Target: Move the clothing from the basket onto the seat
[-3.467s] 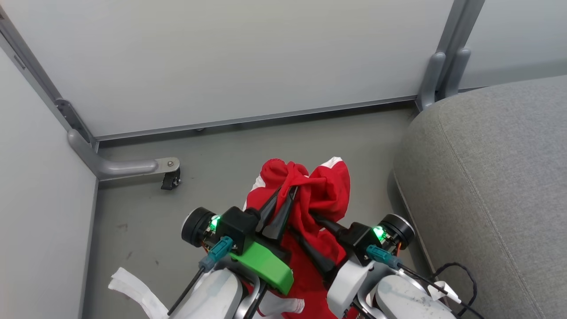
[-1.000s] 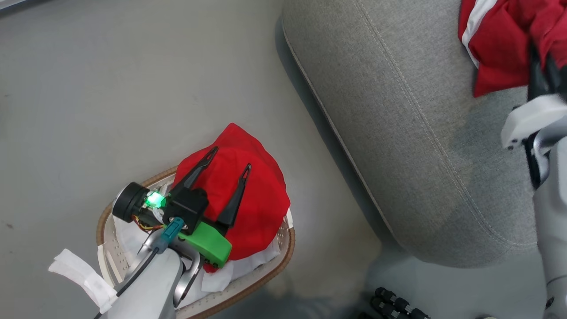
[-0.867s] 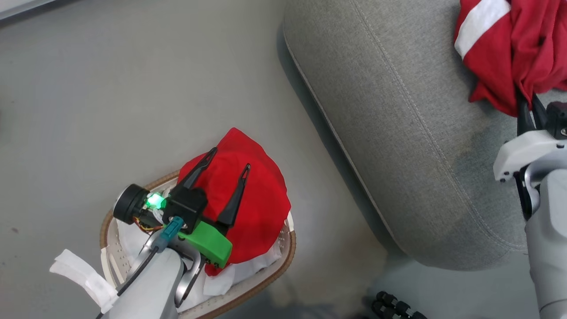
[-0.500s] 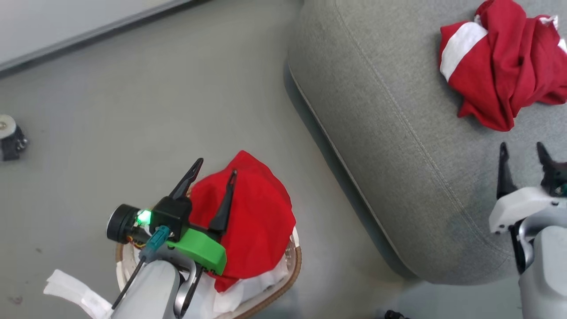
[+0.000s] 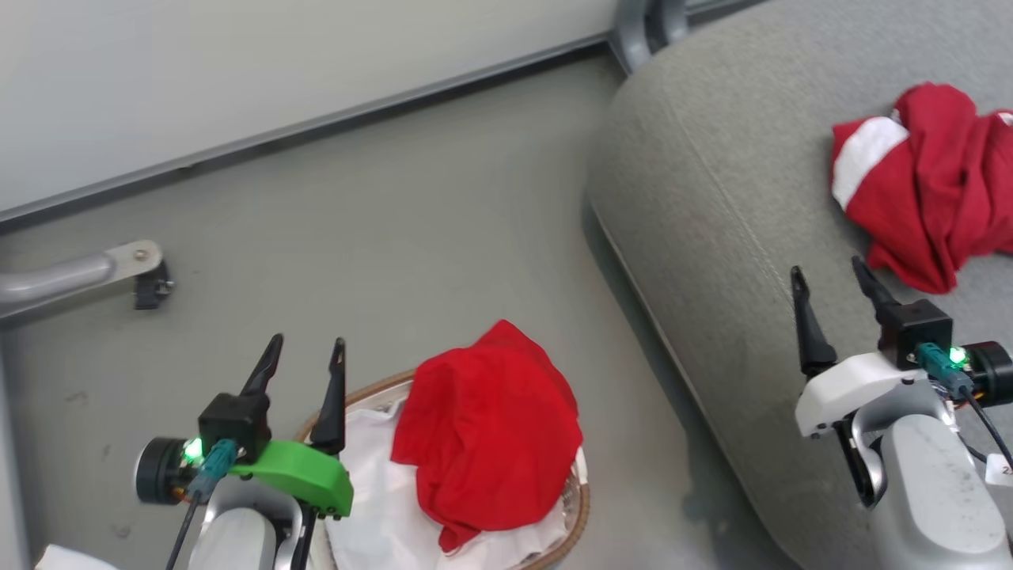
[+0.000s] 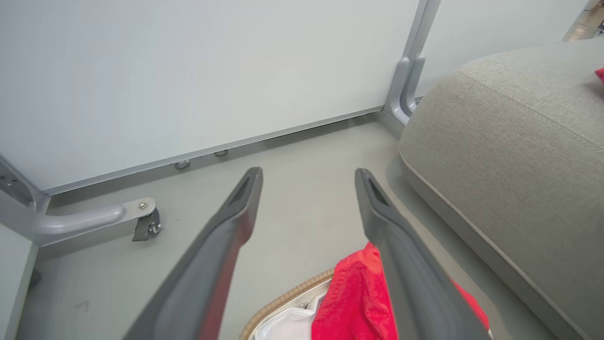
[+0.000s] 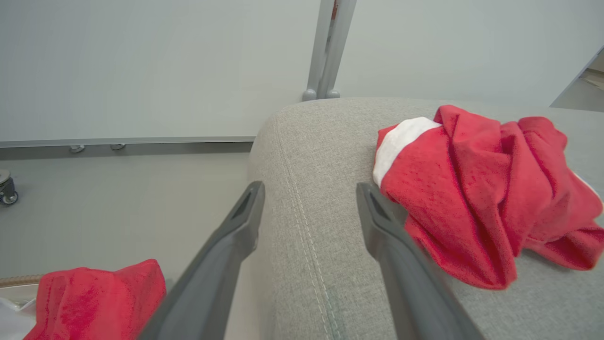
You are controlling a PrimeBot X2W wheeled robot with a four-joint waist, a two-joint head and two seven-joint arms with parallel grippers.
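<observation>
Lower left: left tool (image 5: 305, 344) spread and empty, drawn aside from the plain red garment (image 5: 491, 443) overlapped half a second ago. Garment heaped in the basket (image 5: 583, 507) at lower centre, untouched. Right side: right tool (image 5: 827, 269), pinching the striped garment (image 5: 926, 182) a second ago, now spread and empty, just short of it on the seat (image 5: 712, 198). Probably one moved, one left. Open floor (image 5: 411, 237) between basket and seat; rounded seat edge to clear; castor foot (image 5: 150, 285) far left, well apart.
</observation>
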